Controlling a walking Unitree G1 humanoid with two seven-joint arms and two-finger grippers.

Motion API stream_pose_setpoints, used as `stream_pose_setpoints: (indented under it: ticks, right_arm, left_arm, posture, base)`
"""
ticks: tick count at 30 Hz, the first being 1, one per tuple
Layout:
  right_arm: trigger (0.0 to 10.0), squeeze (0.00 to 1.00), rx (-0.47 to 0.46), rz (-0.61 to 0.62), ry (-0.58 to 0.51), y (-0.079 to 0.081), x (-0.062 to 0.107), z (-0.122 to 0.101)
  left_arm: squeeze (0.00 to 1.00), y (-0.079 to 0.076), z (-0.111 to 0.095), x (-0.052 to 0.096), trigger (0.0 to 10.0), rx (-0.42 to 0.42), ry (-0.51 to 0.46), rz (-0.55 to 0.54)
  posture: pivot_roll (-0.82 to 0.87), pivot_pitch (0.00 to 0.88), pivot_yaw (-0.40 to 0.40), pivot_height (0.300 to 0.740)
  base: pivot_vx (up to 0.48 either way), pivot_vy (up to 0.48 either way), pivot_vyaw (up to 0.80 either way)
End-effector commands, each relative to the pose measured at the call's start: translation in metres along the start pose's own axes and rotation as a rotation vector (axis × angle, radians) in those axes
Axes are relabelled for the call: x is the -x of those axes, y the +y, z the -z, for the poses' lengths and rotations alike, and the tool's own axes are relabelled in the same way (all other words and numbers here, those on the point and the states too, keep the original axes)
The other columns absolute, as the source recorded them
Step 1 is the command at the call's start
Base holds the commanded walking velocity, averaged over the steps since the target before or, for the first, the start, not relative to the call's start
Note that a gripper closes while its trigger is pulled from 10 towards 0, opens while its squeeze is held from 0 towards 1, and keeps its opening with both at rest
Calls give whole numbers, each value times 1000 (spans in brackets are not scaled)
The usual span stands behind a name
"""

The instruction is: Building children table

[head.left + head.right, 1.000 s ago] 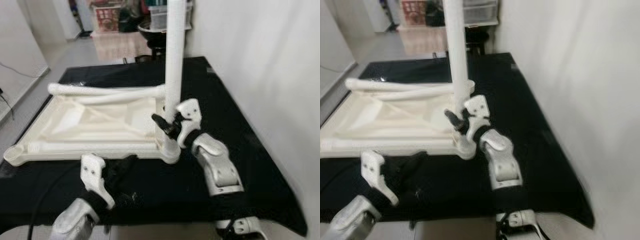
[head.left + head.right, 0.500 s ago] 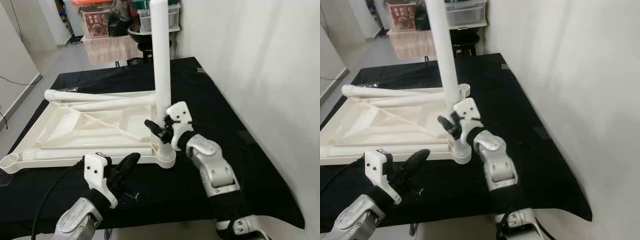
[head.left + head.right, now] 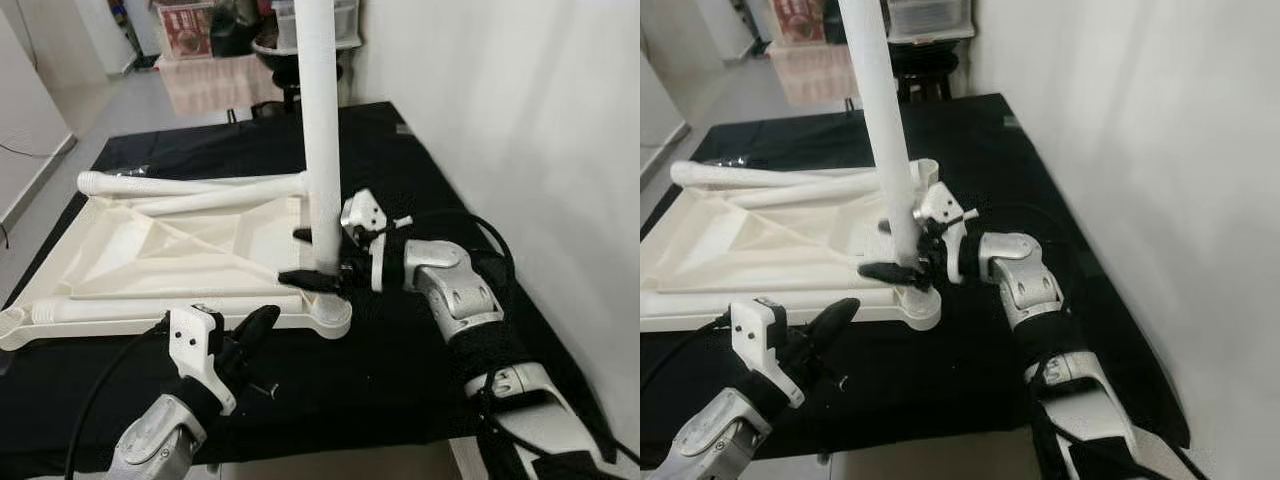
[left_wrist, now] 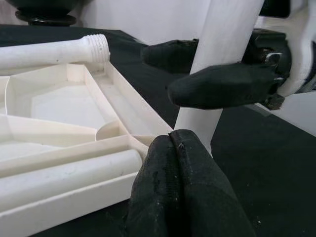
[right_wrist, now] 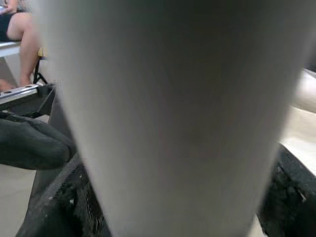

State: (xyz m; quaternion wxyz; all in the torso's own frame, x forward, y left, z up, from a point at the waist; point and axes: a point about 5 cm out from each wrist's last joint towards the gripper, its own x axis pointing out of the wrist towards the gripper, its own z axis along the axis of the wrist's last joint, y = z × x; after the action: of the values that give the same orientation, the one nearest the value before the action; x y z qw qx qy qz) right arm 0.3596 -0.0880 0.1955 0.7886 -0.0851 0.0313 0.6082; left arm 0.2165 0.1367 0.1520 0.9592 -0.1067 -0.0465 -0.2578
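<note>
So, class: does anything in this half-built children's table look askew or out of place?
Nothing stands out as wrong. The tabletop lies upside down on the black cloth, one leg upright in its corner socket with the right gripper around it; other legs lie unattached.

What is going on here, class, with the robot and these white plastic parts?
The robot is assembling a child's table. The white tabletop lies upside down on a black cloth. The right hand grips an upright table leg just above the near corner socket. The left hand, fingers together, rests by the tabletop's near edge. Three more legs lie on the tabletop.
</note>
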Motion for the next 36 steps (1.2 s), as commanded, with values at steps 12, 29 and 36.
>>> stream_pose_setpoints:
  ticks: [12,29,36]
  right_arm:
    - [0,0,-79,-80,-31,-7,-2,4]
    - [0,0,-23,646,13,54,-20,40]
    - [0,0,-23,702,10,29,-10,39]
  left_arm:
    - [0,-2,3,4,10000,-11,12,-7]
    - [0,4,-1,6,10000,-24,14,-13]
    - [0,5,0,4,10000,-9,15,-8]
  posture:
    - [-41,53,41,740]
    - [-93,96,76,740]
    - [-76,81,53,740]
  base:
    - [0,0,0]
    - [0,0,0]
    - [0,0,0]
